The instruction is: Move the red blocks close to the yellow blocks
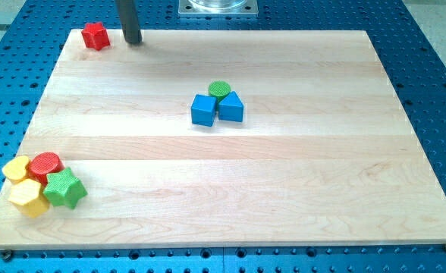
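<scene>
pale wooden board (230, 152) on a blue perforated bench fills the view, and i take the red star block (95, 36) at its top-left corner as the landmark.

far below the red star block, at the board's bottom-left corner, sits a tight cluster: two yellow blocks, one flower-like (16, 169) and one hexagonal (28, 197), with a red cylinder (45, 164) touching them and a green star block (64, 189) pressed against its lower right. that red piece looks already delivered, so by my judgement the task is half done and the star is the piece in hand.

my tip (133, 41) stands just to the right of the red star block, apart from it, with a small gap showing. there is no hand to open or close here: the rod is bare and holds nothing.

the next move, i judge, calls for getting round to the star's upper side, close to the board's top edge, then pushing it down the left side toward the yellows. from where the tip is now, a push would only drive the star left, off the edge.

well to the right of the red star block and lower, a green cylinder (219, 89), a blue cube (203, 110) and a blue triangular block (231, 108) huddle mid-board, clear of that path. only the green star crowds the goal.
</scene>
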